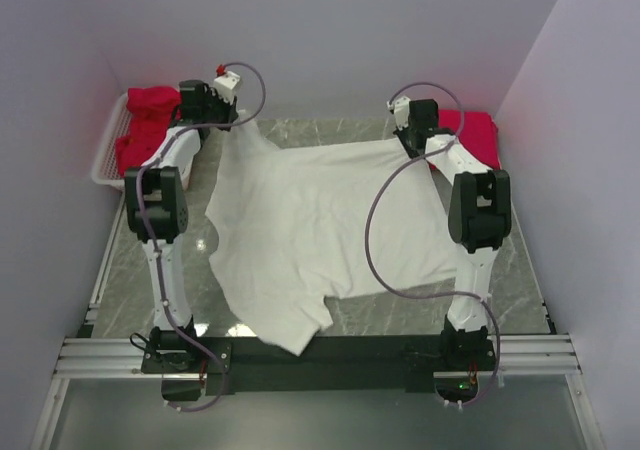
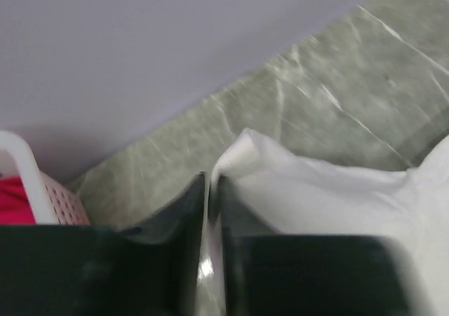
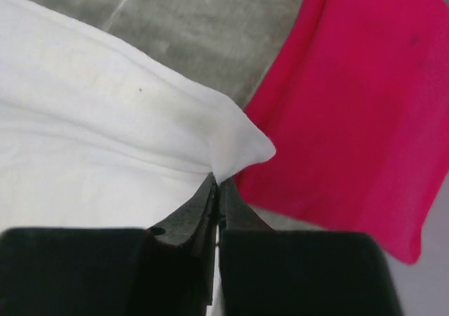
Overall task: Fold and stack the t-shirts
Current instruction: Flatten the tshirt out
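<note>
Both grippers are on the white t-shirt (image 1: 320, 220) right now, one at each far corner. It lies spread across the marble table (image 1: 125, 265), wrinkled, with its near part trailing toward the rail between the arm bases.

Your left gripper (image 2: 210, 186) has its fingers pressed together with a thin fold of white cloth running up between them. Your right gripper (image 3: 218, 184) is clamped on a small peak of the same shirt, just beside the folded red t-shirt (image 3: 351, 105) at the far right.

Expect this fabric to be light, limp and stretchy. It'll sag between your two holds and drag along the marble rather than slide stiffly. It isn't fragile, but a pinch this shallow could slip if you pull the corners apart hard. Corner or hem grips like these look right to me, because they let the cloth hang flat.

Both arms are stretched well forward, elbows raised on either side of the shirt and wrists dipped down to the far edge. The left arm (image 1: 160, 205) stands close beside the white basket (image 1: 103, 165), which holds more red t-shirts (image 1: 150, 105), so give it room. From the wrist views I can't tell how deep either bite goes
</note>
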Controlling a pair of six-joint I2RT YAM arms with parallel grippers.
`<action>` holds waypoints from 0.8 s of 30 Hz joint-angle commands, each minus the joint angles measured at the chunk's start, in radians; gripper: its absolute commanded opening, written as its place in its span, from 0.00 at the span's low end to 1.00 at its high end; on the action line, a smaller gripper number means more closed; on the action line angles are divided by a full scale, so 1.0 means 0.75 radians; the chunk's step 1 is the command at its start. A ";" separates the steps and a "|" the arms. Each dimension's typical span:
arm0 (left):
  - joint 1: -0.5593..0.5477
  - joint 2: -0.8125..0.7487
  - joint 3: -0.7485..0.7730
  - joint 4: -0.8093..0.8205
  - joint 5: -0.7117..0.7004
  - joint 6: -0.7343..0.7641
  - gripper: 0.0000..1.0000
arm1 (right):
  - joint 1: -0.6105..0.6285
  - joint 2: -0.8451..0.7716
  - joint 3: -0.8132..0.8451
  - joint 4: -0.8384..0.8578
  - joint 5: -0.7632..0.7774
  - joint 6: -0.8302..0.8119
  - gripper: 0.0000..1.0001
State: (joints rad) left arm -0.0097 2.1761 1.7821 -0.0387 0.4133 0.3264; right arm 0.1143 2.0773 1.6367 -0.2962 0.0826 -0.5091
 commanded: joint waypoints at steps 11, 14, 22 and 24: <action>0.064 -0.230 -0.111 -0.185 0.042 -0.083 0.78 | -0.007 -0.178 0.127 -0.394 -0.042 0.122 0.78; 0.064 -0.441 -0.313 -0.346 0.125 -0.073 0.74 | -0.007 -0.288 -0.008 -0.476 -0.106 0.131 0.77; 0.062 -0.735 -0.746 -0.658 0.163 0.111 0.53 | -0.009 -0.371 -0.243 -0.621 -0.188 0.096 0.45; 0.060 -0.770 -0.852 -0.719 0.153 0.208 0.48 | -0.011 -0.358 -0.288 -0.642 -0.198 0.090 0.36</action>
State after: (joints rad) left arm 0.0364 1.5902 1.2495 -0.4110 0.5148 0.3637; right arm 0.1131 1.7988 1.4715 -0.6987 -0.0338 -0.4343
